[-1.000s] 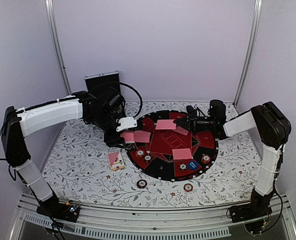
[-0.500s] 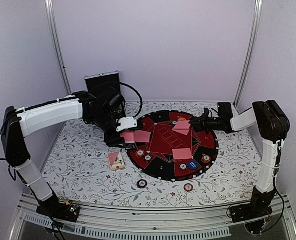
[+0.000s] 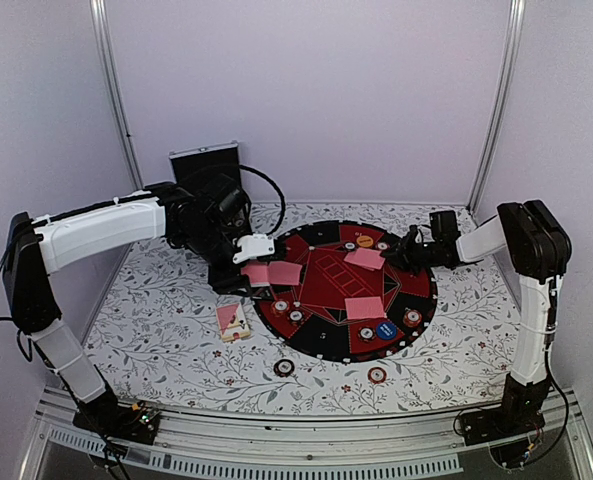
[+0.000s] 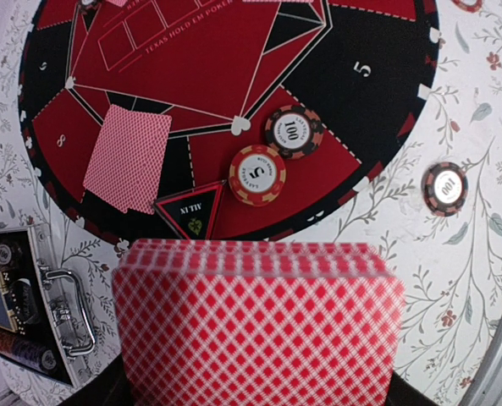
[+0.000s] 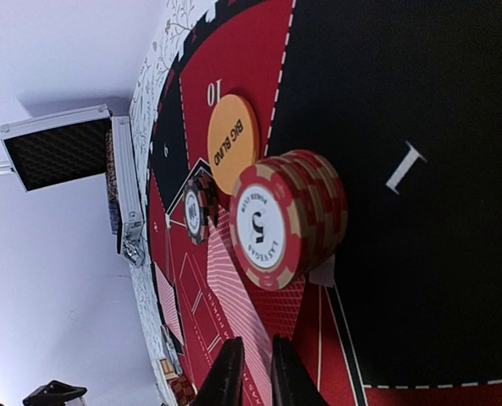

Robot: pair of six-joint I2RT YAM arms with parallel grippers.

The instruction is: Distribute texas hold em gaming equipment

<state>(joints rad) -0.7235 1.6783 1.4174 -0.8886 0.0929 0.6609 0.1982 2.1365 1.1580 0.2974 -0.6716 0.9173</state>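
My left gripper (image 3: 246, 266) is shut on a deck of pink-backed cards (image 4: 259, 321) at the left rim of the round red-and-black poker mat (image 3: 416, 285); the deck hides its fingers. Two dealt cards lie just beyond, with a 100 chip (image 4: 294, 131) and a 5 chip (image 4: 257, 174) beside them. My right gripper (image 5: 252, 345) hovers low at the mat's far right, jaws parted a little over the edge of a card (image 3: 364, 258) lying flat. Ahead of it stand a stack of 5 chips (image 5: 289, 218) and the orange button (image 5: 232, 144).
Another card (image 3: 364, 307) and the blue button (image 3: 385, 329) sit at the mat's near side. The pink card box (image 3: 233, 321) lies left of the mat. Two chips (image 3: 284, 367) (image 3: 377, 375) rest on the flowered cloth. The open black case (image 3: 206, 165) stands at the back left.
The right gripper carried a card from the mat's middle to its far right, lowered it flat, and its jaws have parted slightly. The left arm has not moved.
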